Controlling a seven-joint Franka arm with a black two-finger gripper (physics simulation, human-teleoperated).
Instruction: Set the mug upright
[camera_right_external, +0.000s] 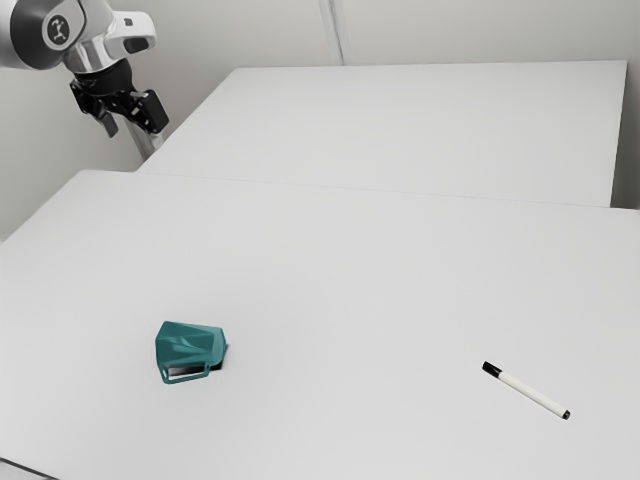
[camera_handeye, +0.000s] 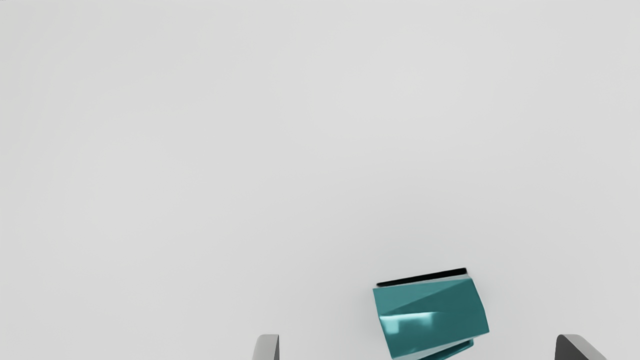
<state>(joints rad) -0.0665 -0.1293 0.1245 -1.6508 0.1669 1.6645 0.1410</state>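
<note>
Though plain, white table (camera_right_external: 340, 280); pale walls (camera_right_external: 480, 30)

Lab-type room, likely a robot test area; exact kind can't be told. Signs: white-and-black robot arm (camera_right_external: 103, 48) at a wide, smooth white bench (camera_right_external: 330, 270), second flat white surface (camera_right_external: 420, 125) beyond it, plain pale grey wall (camera_right_external: 490, 30) with a narrow upright strip (camera_right_external: 333, 30). White marker (camera_right_external: 533, 393) with black cap on the bench, lab or office stuff. Even, soft light.
</note>
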